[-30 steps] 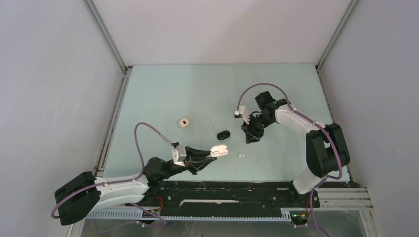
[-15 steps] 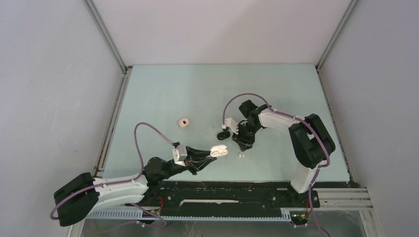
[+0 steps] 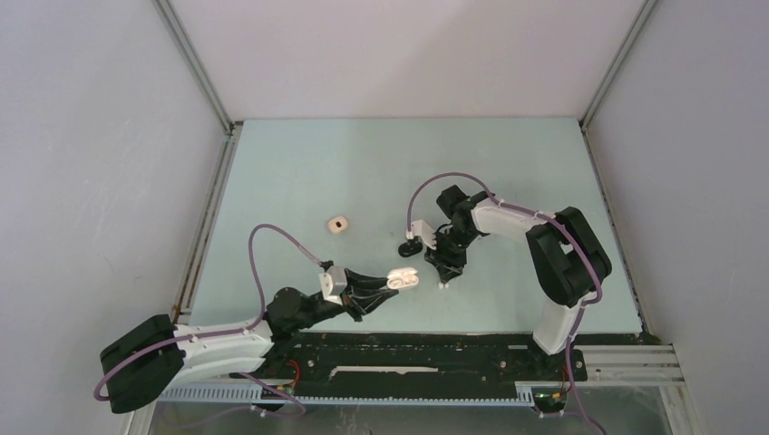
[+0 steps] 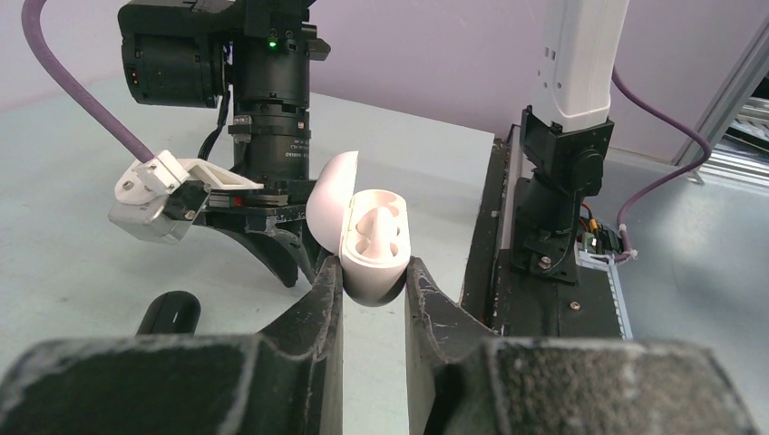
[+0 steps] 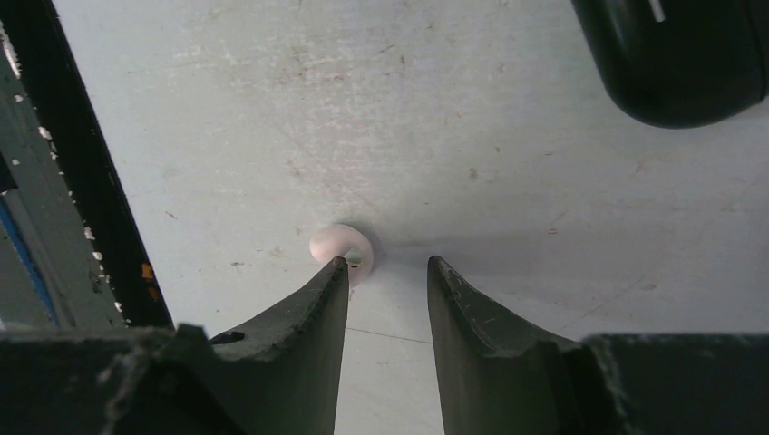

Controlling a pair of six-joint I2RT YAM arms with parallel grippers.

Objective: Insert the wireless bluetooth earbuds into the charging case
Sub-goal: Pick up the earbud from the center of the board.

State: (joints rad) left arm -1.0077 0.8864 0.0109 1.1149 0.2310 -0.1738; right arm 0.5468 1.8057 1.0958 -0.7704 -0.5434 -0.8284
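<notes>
My left gripper point(image 3: 394, 283) is shut on an open pale pink charging case point(image 3: 403, 277), held well above the table. In the left wrist view the case point(image 4: 372, 245) sits between the fingertips with its lid tipped back to the left. One pale pink earbud point(image 3: 443, 284) lies on the table just right of it. My right gripper point(image 3: 442, 270) points down over this earbud. In the right wrist view the jaws point(image 5: 388, 265) are open and empty, and the earbud point(image 5: 337, 245) lies at the tip of the left finger, not between the fingers.
A closed black case point(image 3: 410, 246) lies just behind the held case, partly under the right wrist; it also shows in the right wrist view point(image 5: 676, 54) and the left wrist view point(image 4: 168, 317). A small cream object point(image 3: 338, 224) sits further left. The black base rail point(image 3: 435, 349) runs along the near edge.
My right arm has come down and slightly toward the near edge, from the right of the black case to just above the pale pink earbud. My left gripper and its case have stayed put.
</notes>
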